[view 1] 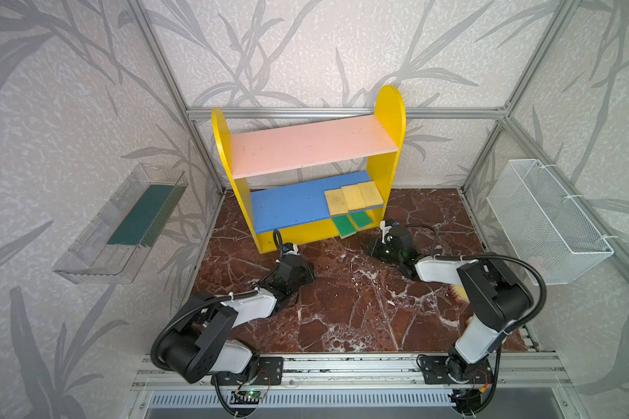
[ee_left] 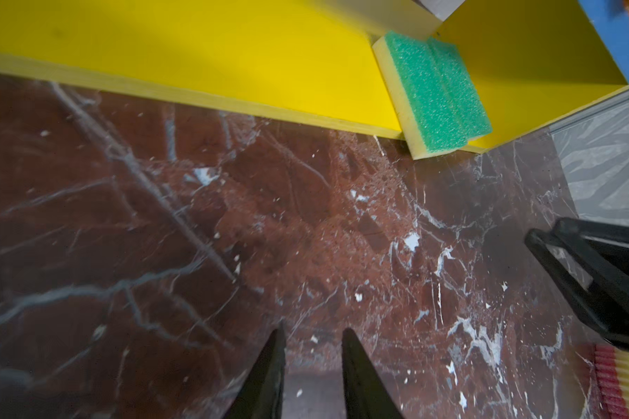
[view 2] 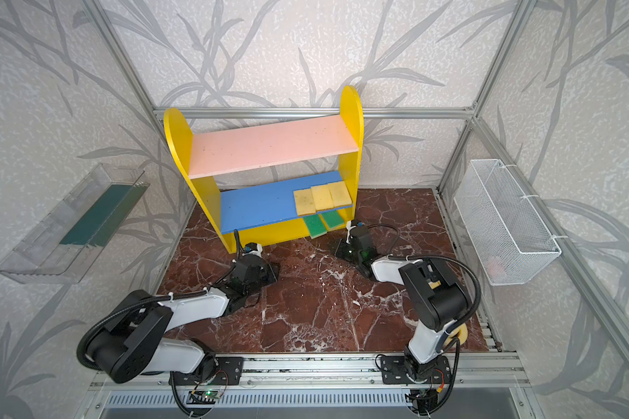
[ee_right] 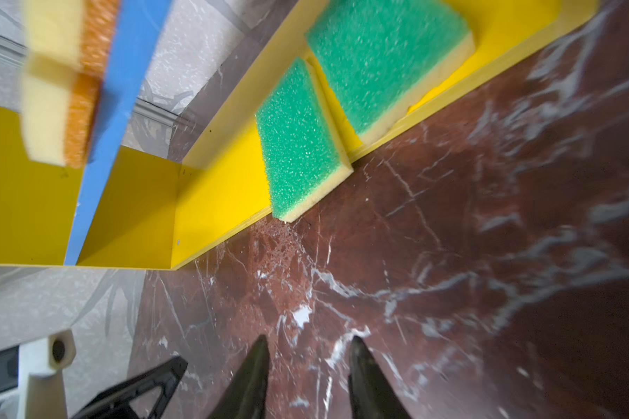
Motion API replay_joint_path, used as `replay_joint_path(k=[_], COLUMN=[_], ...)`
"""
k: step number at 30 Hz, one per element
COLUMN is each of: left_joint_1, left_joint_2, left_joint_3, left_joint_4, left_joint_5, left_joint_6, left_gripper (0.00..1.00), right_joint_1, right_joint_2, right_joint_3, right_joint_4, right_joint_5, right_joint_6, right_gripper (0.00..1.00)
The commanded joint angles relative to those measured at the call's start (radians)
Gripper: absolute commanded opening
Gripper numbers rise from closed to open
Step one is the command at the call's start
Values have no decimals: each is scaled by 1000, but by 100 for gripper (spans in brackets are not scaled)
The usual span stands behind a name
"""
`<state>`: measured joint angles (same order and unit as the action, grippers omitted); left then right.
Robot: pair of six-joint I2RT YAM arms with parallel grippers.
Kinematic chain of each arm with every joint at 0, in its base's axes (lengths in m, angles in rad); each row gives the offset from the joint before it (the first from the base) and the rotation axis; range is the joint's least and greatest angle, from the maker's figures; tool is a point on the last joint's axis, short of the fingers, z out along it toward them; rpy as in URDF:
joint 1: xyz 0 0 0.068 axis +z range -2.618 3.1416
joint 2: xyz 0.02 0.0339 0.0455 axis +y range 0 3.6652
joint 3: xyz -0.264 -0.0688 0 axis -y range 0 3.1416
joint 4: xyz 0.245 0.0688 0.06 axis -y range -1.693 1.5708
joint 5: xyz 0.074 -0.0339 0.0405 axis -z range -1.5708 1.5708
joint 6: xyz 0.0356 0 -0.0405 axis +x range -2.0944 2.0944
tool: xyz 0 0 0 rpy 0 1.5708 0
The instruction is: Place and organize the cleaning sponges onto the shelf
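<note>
The shelf [view 1: 255, 188] [view 2: 204, 181] stands at the back on the marble floor. Three pale yellow cleaning sponges [view 1: 354, 197] [view 2: 322, 197] lie side by side at the right end of its blue board. Two green-faced ones [view 1: 352, 223] [ee_right: 302, 141] [ee_left: 436, 94] lie below on the yellow base, poking over its front edge. A round jagged sponge [view 2: 459, 335] [ee_left: 618, 384] lies half hidden under the right arm. My left gripper [ee_left: 313, 330] [view 1: 307, 274] hovers open and empty before the shelf's left part. My right gripper [ee_right: 309, 339] [view 1: 374, 250] is open and empty just in front of the green sponges.
A clear plastic tray [view 1: 88, 250] with a green mat hangs on the left wall. A white wire basket [view 1: 545, 221] hangs on the right wall. Aluminium frame posts stand at the corners, and a rail [view 1: 342, 366] runs along the front.
</note>
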<state>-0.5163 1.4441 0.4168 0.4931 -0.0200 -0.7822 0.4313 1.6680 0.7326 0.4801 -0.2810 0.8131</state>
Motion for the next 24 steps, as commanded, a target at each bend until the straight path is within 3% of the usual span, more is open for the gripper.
replay_joint_path(k=[1,9,14,18,24], left_joint_1=[-5,-34,-52,-54,-53], left_joint_2=[102,446,540,622,705], left_joint_3=[20,132,212,259,316], left_joint_4=[261,701,746,810,888], left_joint_5=[8,16,-60,-71,-87], left_joint_6=[-70,-159,-126,-151,-151], left_gripper=[29,32,39,47,61], right_joint_1=[-49,-128,-176,-199,-213], right_joint_2=[-150,-532,-736,-819,-830], right_joint_3=[-71,-195,-238,-249,-260], right_joint_4=[-77,-318,-461,-513,-507], right_joint_5=[-13,16,37,27,-17], right_joint_6=[-33,-100,-147,-164,-152], right_gripper=[50,58,66,69,69])
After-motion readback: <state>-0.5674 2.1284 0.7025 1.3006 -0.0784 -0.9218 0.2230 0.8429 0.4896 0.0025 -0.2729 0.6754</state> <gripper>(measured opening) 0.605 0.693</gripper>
